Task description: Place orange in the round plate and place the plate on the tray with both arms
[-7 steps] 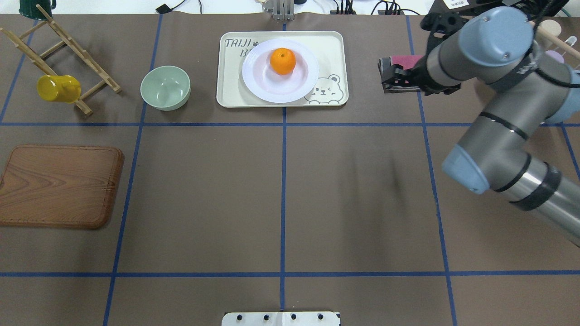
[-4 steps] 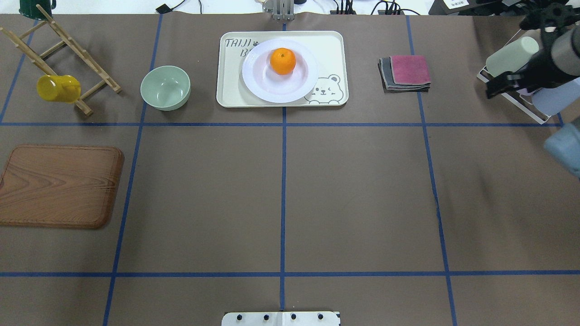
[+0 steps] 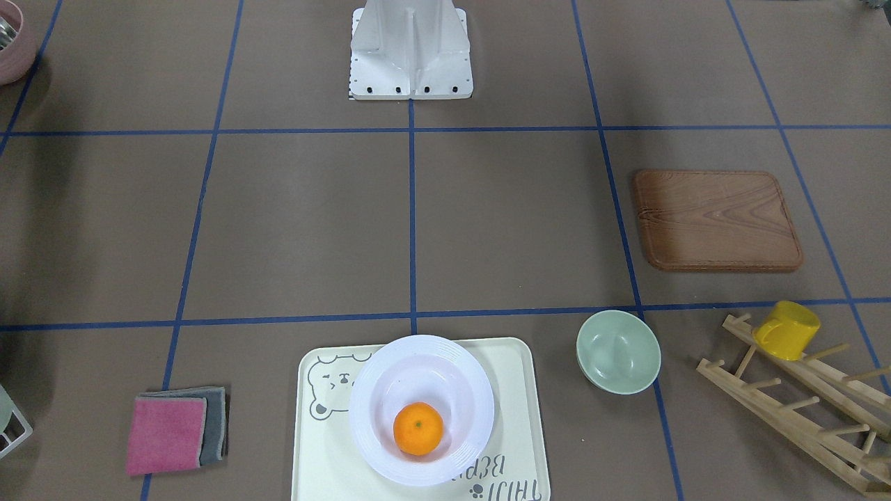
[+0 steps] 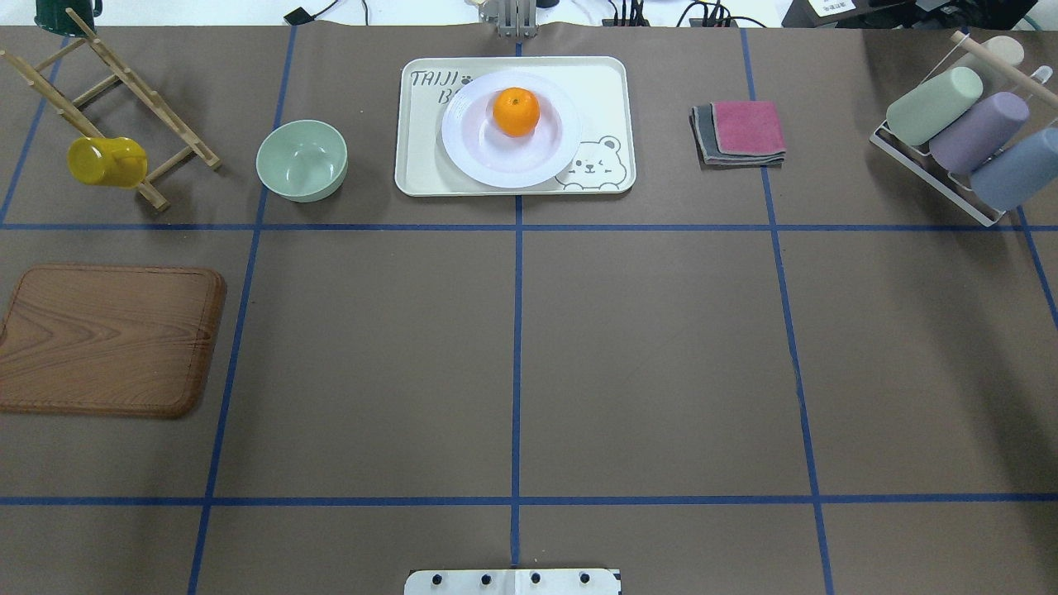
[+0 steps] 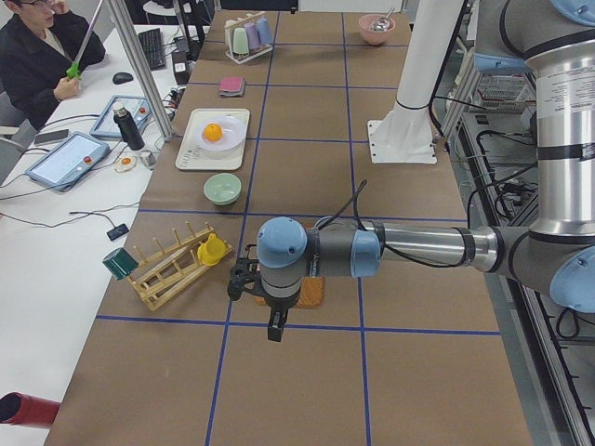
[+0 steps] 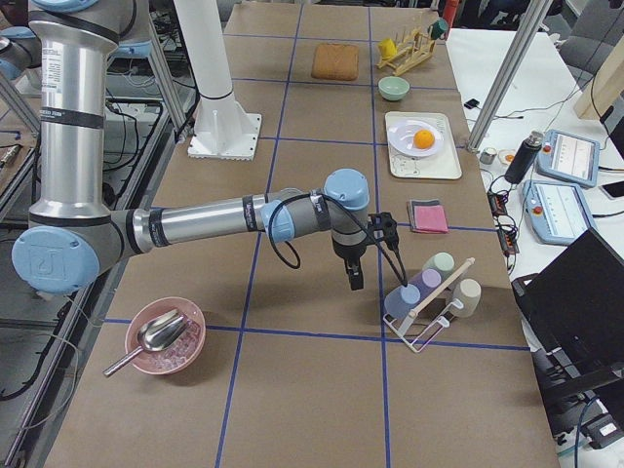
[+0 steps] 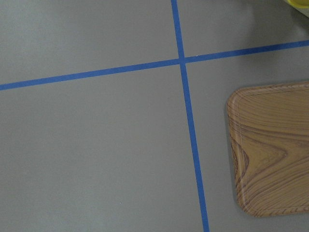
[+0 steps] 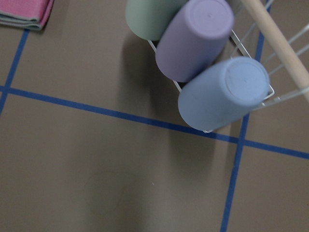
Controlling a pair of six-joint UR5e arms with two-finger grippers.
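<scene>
Right fingers (image 6: 354, 276) have withdrawn, now well apart from the orange (image 4: 516, 111).

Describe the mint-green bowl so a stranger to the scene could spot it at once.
Find the cream bear tray in the overhead view's top centre. Just left of it stands the mint-green bowl. Unlike the white round plate nearby, it is smaller, green and empty.

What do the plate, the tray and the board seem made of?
Plate: glossy white, likely ceramic or melamine; soft sheen, ridged rim.
Tray: matte cream, probably plastic; rounded corners, printed bear.
Board: wood or wood-look laminate; brown grain lines, satin finish.
</scene>
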